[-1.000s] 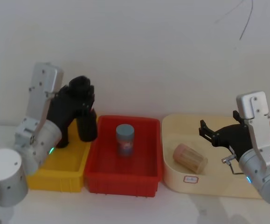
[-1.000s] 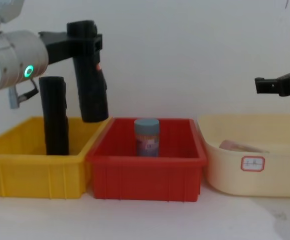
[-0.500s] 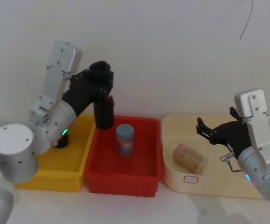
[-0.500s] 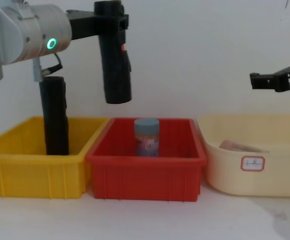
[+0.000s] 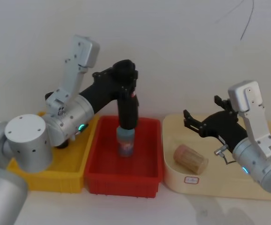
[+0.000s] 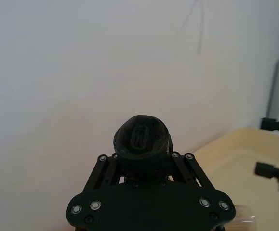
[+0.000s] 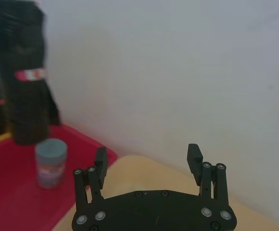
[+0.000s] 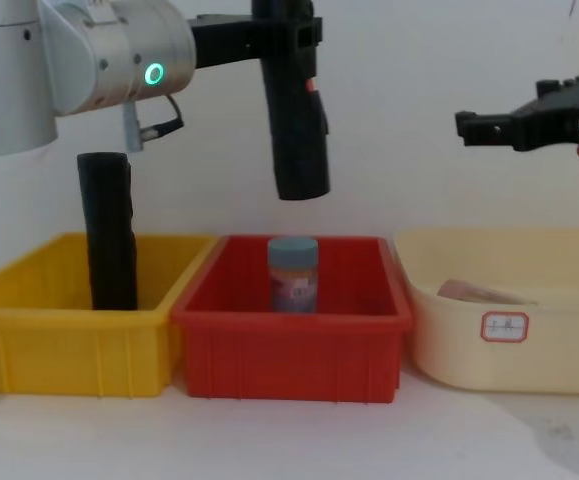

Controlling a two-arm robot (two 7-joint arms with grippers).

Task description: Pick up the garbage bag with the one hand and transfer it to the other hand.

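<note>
Left arm has swung further toward the middle since half a second ago, so the garbage bag now hangs upright above the red bin. Its lower end is right over the blue-lidded jar, with a clear gap between them in the chest view. Left gripper is clamped around the bag's top end, green ring lit on the arm, and the red-white label shows just under the grip. Right gripper has also crept inward and up a bit. It sits high over the cream tray, fingers spread wide with nothing in them, pointing at the bag but well apart from it. Second black roll stands upright in the yellow bin. Pinkish jar lies on its side in the cream tray.
</note>
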